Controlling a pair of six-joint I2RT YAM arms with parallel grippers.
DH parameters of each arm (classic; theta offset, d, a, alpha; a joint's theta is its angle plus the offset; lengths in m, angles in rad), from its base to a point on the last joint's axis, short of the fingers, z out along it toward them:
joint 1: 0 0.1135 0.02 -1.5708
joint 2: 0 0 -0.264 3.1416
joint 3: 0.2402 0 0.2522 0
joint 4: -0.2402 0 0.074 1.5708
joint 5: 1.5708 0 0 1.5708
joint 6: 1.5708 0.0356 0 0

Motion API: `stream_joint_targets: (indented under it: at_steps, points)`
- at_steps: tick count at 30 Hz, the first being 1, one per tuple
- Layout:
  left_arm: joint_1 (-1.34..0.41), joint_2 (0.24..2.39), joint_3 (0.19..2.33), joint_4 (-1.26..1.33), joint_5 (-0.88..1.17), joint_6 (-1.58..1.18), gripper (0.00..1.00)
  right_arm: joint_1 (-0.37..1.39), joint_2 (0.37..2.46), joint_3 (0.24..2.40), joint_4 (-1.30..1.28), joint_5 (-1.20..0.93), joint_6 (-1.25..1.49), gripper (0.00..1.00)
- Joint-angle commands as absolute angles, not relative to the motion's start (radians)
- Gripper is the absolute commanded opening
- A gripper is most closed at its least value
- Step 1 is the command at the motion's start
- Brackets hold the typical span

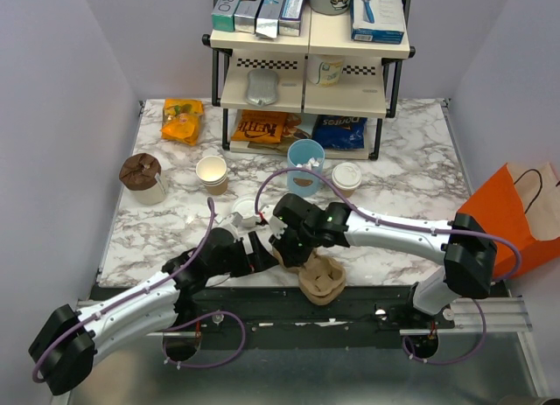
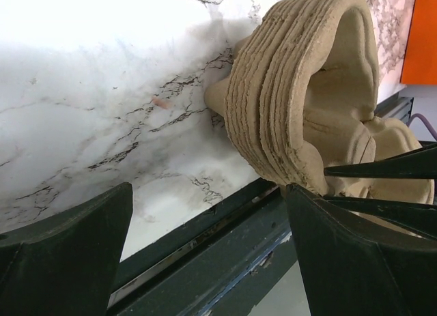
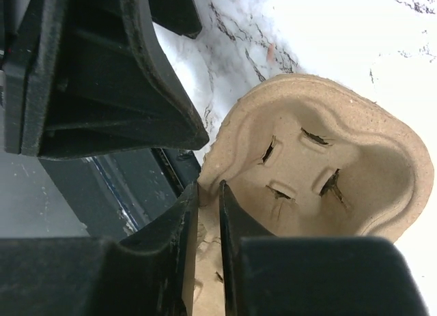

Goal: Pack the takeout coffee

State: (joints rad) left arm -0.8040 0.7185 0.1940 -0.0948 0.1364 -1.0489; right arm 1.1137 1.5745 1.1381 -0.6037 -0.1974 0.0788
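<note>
takeout coffee (image 1: 346, 176): upright, lidded, well apart across the table (image 1: 411, 160) from both grippers, on the right arm's side.
right gripper (image 3: 208, 217): fingers pinched on rim of pulp carrier stack (image 1: 319, 278) at near edge.
left gripper (image 2: 208, 193): spread wide, empty, beside stack.

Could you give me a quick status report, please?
Left hand open beside tray stack. Right hand pinching its rim. Coffee upright by blue cup, untouched.
</note>
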Motion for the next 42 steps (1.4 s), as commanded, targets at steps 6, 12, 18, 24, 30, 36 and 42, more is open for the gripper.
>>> stream_joint_targets:
  at_steps: [6, 12, 18, 24, 30, 36, 42]
  points:
    - [-0.798, 0.752, 0.187, -0.029, 0.178, -1.043, 0.99, 1.124, 1.552, 1.173, -0.592, -0.255, 0.146, 0.08]
    - [-0.798, 0.790, 0.170, -0.018, 0.173, -1.065, 0.99, 1.124, 1.502, 1.164, -0.546, -0.249, 0.169, 0.01]
    - [-0.798, 0.795, 0.161, -0.040, 0.163, -1.069, 0.99, 1.124, 1.456, 1.152, -0.512, -0.259, 0.190, 0.01]
    - [-0.796, 0.770, 0.172, -0.069, 0.152, -1.058, 0.99, 1.124, 1.483, 1.163, -0.529, -0.236, 0.198, 0.01]
    - [-0.798, 0.759, 0.175, -0.086, 0.146, -1.058, 0.99, 1.124, 1.509, 1.169, -0.578, -0.155, 0.172, 0.24]
    - [-0.796, 0.764, 0.173, -0.074, 0.143, -1.062, 0.99, 1.124, 1.558, 1.184, -0.574, -0.124, 0.170, 0.41]
    - [-0.796, 0.770, 0.178, -0.068, 0.143, -1.058, 0.99, 1.124, 1.606, 1.197, -0.592, -0.086, 0.181, 0.41]
